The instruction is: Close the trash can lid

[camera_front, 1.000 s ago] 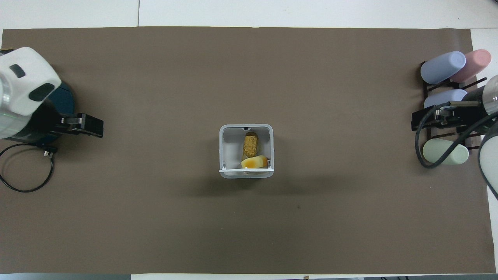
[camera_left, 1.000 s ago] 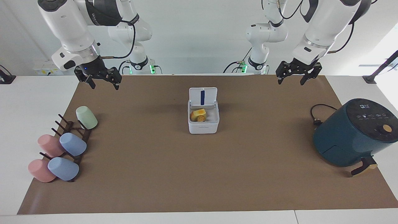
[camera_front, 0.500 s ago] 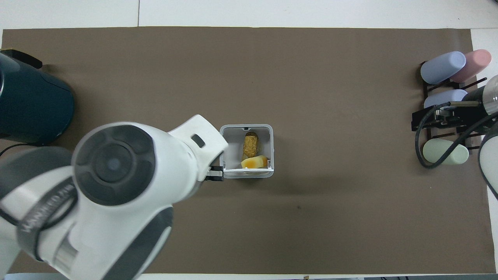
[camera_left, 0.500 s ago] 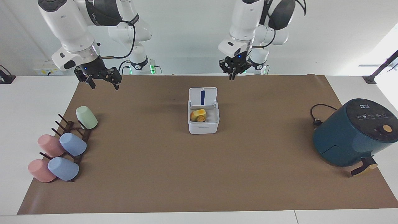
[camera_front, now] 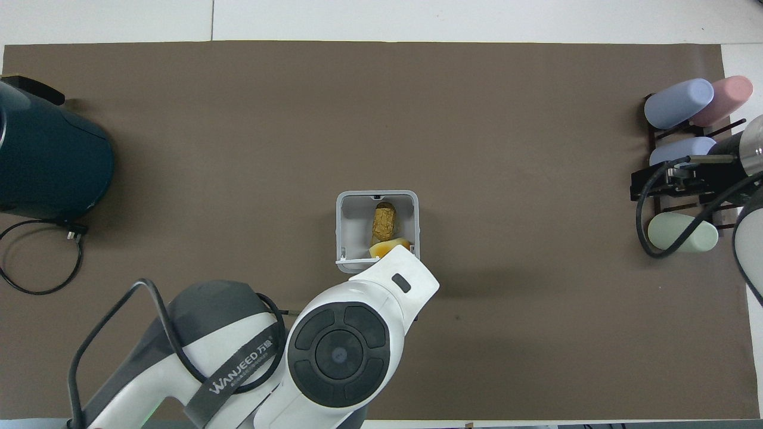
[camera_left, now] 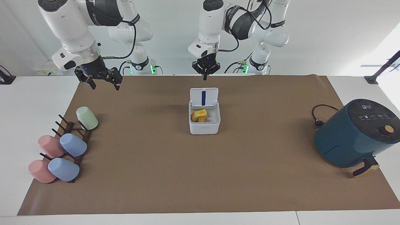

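The trash can (camera_left: 204,122), a small white cube with rounded corners, sat at the centre of the frame on the brown mat (camera_left: 200,175). Its lid (camera_left: 204,97) stood upright, its dark blue strip showing, with yellow and brown scraps visible inside. The left gripper (camera_left: 205,73) hung in the air just above the lid's top edge, apart from it, fingers together. The right gripper (camera_left: 100,82) waited at the upper left of the frame, fingers apart, well away from the can.
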### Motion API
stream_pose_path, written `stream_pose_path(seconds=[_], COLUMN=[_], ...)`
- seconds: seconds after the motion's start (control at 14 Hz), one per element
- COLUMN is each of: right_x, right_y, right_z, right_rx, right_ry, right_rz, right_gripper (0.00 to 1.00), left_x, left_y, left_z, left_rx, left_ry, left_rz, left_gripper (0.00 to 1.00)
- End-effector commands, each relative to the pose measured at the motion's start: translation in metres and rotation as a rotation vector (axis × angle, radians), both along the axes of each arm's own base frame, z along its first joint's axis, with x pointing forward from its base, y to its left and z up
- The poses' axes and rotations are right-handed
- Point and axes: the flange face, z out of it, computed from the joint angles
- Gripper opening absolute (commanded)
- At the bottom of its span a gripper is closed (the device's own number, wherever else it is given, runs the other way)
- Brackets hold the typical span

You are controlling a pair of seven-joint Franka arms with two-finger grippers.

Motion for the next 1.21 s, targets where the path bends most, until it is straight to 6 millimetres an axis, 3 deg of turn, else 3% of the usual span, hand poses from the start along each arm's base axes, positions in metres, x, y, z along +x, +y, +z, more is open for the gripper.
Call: stream_pose_path(seconds=[0.0,0.64,1.14], right_x=[-0.003,-0.003,-0.003], right_y=[-0.001,-0.001,-0.001], right_z=[0.000,0.000,0.000], right_rx=[0.008,0.008,0.008], right_ry=[-0.001,-0.001,-0.001], right_rz=[0.018,0.016,0.016], right_gripper=[1.00,1.00,1.00], left_x=[0.014,0.087,0.117], left_y=[0.002,0.022,0.011], left_z=[-0.003,-0.004,-0.050], left_rx=[-0.047,-0.131,-0.153], left_ry=[-0.018,-0.088,-0.099], left_rz=[0.040,0.153,0.180], left_gripper=[0.00,0.00,0.00])
